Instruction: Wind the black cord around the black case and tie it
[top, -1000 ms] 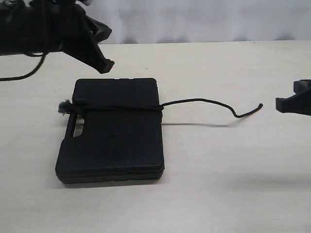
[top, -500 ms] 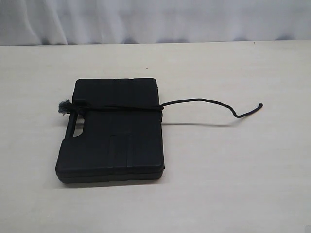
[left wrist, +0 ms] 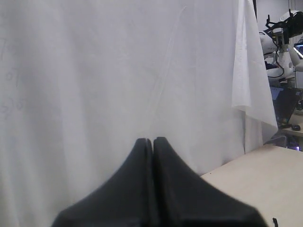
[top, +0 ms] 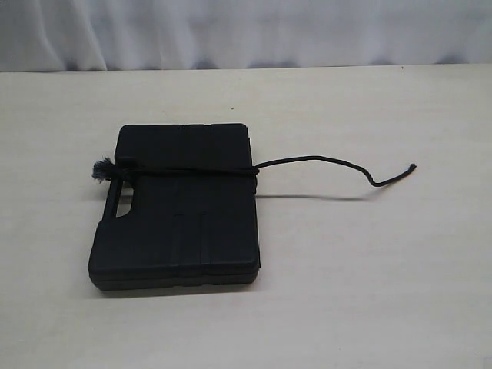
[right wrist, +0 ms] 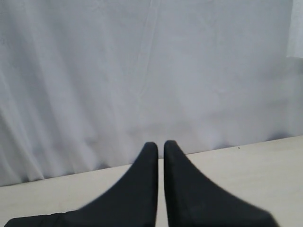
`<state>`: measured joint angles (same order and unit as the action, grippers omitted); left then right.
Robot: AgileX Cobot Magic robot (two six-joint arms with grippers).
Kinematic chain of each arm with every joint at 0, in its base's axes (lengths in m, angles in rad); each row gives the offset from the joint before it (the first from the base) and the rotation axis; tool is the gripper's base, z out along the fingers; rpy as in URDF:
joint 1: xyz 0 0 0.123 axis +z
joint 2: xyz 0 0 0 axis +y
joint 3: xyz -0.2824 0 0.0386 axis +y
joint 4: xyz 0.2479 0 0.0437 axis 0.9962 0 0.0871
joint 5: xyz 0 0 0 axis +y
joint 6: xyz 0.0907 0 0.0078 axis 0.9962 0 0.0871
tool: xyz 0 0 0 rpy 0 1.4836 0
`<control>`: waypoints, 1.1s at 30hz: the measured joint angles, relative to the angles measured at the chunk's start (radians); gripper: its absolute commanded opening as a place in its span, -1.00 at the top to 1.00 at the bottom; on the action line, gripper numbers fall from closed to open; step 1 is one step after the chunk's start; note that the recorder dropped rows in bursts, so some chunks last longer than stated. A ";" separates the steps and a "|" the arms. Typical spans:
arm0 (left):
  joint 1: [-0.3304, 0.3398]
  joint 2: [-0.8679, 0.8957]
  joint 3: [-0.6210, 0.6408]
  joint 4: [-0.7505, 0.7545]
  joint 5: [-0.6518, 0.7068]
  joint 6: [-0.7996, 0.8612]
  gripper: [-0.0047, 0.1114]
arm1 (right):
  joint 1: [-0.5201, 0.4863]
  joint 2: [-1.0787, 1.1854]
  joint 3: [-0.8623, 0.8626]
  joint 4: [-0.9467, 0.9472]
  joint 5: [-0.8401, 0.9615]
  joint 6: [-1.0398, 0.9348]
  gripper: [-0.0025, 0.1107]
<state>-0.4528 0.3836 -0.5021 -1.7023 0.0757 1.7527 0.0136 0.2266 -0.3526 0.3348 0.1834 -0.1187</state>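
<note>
The black case (top: pixel 181 215) lies flat on the table, left of the middle, its handle slot at the left edge. The black cord (top: pixel 192 172) runs in a tight band across the lid. A frayed tuft (top: pixel 101 169) sticks out at the case's left edge. The cord's free tail (top: pixel 323 159) trails right over the table to a small upturned end (top: pixel 412 167). Neither arm shows in the exterior view. My left gripper (left wrist: pixel 153 140) is shut and empty, facing a white curtain. My right gripper (right wrist: pixel 160 144) is shut and empty, pointing over the table's far edge.
A white curtain (top: pixel 269 31) hangs behind the pale table (top: pixel 369 269). In the left wrist view, lab equipment (left wrist: pixel 284 28) stands beyond the curtain's edge, past a corner of the table (left wrist: pixel 265 175).
Both arms have left the exterior view: one second ago the left gripper was at the upper left and the right at the right edge. Case and cord have not moved.
</note>
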 measured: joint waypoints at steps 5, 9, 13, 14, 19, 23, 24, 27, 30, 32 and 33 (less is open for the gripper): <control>0.000 0.000 0.000 0.000 0.000 0.000 0.92 | 0.000 -0.012 0.000 0.057 0.001 0.011 0.88; 0.000 0.000 0.000 -0.002 0.000 0.000 0.92 | 0.000 -0.012 0.000 0.068 0.004 0.015 0.88; 0.000 0.000 0.000 -0.002 0.000 0.000 0.92 | 0.000 -0.012 0.000 0.072 0.004 0.019 0.88; 0.000 0.000 0.000 -0.002 0.000 0.000 0.92 | 0.000 -0.012 0.000 0.072 0.004 0.022 0.88; 0.000 0.000 0.000 -0.004 0.000 0.000 0.92 | 0.000 -0.012 0.000 0.072 0.004 0.022 0.88; 0.000 0.000 0.000 -0.004 0.000 0.000 0.92 | 0.000 -0.012 0.000 0.072 0.004 0.022 0.88; 0.000 0.000 0.000 -0.004 0.000 0.000 0.92 | 0.000 -0.012 0.000 0.072 0.004 0.022 0.88; 0.000 0.000 0.000 -0.004 0.000 0.000 0.92 | 0.000 -0.012 0.000 0.072 0.004 0.022 0.88; 0.000 0.000 0.000 -0.004 0.000 -0.002 0.92 | 0.000 -0.012 0.000 0.072 0.004 0.022 0.88; 0.000 0.000 0.007 0.030 0.000 -0.030 0.92 | 0.000 -0.012 0.000 0.072 0.004 0.022 0.88; 0.000 0.000 0.011 0.073 0.000 -0.072 0.92 | 0.000 -0.012 0.000 0.072 0.004 0.022 0.88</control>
<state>-0.4528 0.3836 -0.4911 -1.6297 0.0757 1.6802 0.0136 0.2143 -0.3526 0.4065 0.1870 -0.0972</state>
